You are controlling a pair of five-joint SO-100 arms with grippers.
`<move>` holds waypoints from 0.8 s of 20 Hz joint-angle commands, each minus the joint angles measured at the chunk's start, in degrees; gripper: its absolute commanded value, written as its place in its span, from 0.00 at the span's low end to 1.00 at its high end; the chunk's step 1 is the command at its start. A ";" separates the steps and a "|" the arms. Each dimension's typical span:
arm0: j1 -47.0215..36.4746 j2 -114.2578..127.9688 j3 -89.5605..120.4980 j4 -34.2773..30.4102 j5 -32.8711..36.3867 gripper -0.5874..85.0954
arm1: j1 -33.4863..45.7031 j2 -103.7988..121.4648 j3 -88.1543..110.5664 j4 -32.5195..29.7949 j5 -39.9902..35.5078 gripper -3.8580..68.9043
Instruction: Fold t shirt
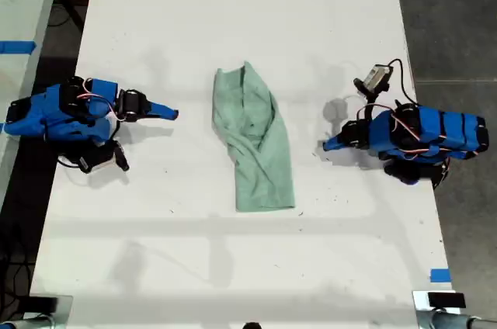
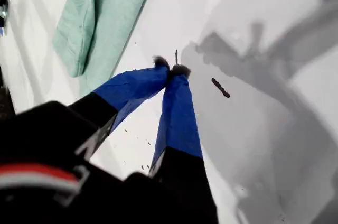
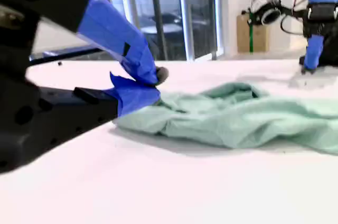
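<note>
The t shirt [image 1: 252, 143] lies in the middle of the white table [image 1: 233, 267] as a long, narrow, wrinkled mint-green bundle. At the exterior view's right, my first gripper [image 1: 329, 143] rests low over the table, pointing at the shirt and a short gap from it. In the first wrist view its blue tips [image 2: 171, 68] meet, shut and empty, with the t shirt [image 2: 100, 18] beyond. At the exterior view's left my second gripper [image 1: 169, 113] points at the shirt from the other side. Its tips [image 3: 153, 78] are shut on nothing, close beside the t shirt [image 3: 237, 118].
A blue tape mark [image 1: 439, 275] sits near the table's front corner at the exterior view's right. Another table with blue tape [image 1: 15, 46] stands at the exterior view's left. Dark floor [image 1: 450, 19] borders the table at the exterior view's right. A small dark speck [image 2: 221, 87] lies by my first gripper.
</note>
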 commanded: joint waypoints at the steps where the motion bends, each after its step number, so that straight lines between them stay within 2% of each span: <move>1: -0.70 2.46 0.97 0.97 -0.18 0.00 | 0.79 0.70 2.64 1.14 0.44 0.08; 16: -2.02 2.46 1.32 2.11 -1.49 0.00 | 0.79 0.70 2.64 1.14 0.53 0.08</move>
